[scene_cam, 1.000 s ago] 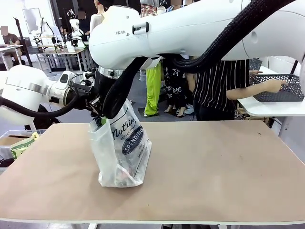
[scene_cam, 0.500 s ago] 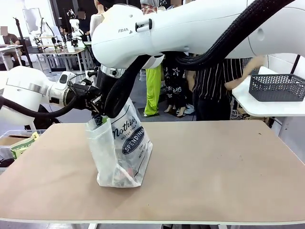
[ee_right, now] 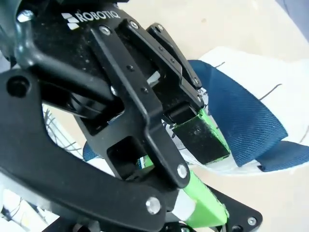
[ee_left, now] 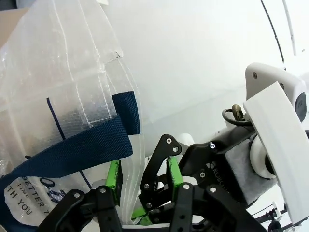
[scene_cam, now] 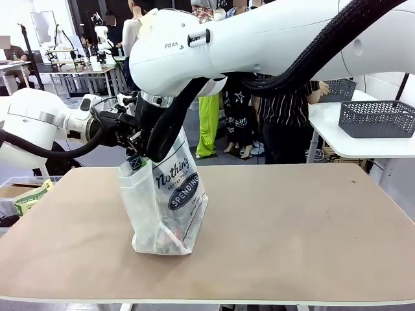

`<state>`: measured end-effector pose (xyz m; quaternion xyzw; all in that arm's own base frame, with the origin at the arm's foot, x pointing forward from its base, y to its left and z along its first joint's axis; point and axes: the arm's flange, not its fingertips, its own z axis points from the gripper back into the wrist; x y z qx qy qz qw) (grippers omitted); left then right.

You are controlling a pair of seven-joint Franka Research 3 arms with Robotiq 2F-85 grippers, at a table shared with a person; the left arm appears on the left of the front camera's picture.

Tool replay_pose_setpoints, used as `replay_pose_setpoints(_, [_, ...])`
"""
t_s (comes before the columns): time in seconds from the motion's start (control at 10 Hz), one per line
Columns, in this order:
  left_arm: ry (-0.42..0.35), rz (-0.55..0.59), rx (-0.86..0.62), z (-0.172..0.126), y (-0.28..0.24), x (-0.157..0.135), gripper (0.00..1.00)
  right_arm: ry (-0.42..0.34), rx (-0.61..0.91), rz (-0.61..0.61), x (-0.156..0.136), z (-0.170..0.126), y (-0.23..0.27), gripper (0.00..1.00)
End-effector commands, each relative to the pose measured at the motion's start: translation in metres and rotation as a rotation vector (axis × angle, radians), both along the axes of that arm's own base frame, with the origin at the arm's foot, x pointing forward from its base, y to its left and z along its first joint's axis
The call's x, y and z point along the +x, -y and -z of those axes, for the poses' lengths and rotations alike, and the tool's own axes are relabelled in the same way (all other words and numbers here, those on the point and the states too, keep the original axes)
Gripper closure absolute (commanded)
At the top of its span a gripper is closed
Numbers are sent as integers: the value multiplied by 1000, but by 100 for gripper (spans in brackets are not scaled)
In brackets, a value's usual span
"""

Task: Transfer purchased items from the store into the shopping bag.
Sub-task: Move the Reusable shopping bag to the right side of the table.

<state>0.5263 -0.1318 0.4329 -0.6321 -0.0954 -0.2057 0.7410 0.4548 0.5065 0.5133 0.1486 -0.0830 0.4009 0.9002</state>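
Both arms meet at the table's left, left gripper (scene_cam: 133,146) part-closed, right gripper (scene_cam: 152,150) apparently clamped shut.

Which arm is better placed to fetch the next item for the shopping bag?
Neither, probably: the left pincer is part-open at the shopping bag rim, and the right pincer grips it. Items would likely come from the person.

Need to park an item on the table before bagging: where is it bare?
Bare: the table from the shopping bag across to the right edge, and the strip in front of the bag. Crowded: the bag's mouth, where the left gripper and right gripper meet.
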Motion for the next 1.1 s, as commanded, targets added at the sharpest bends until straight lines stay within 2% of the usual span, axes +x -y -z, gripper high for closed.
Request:
replay_pose_setpoints(0.0, [6,72,-40,-5,15,0,51,21,28,-23,1,10,5,100])
replay_pose_setpoints(0.2, [18,110,-2,-6,29,5,51,16,19,-32,5,10,-2,100])
replay_pose_setpoints(0.3, [14,111,26,-6,37,6,51,26,10,14,6,10,-4,100])
replay_pose_setpoints(0.5, [3,69,72,-3,41,8,51,49,10,53,-1,8,0,100])
replay_pose_setpoints(0.8, [19,69,147,-4,55,10,51,65,10,39,-2,3,-4,100])
replay_pose_setpoints(1.0, [0,66,169,-2,63,10,51,100,18,48,-13,-4,-4,100])
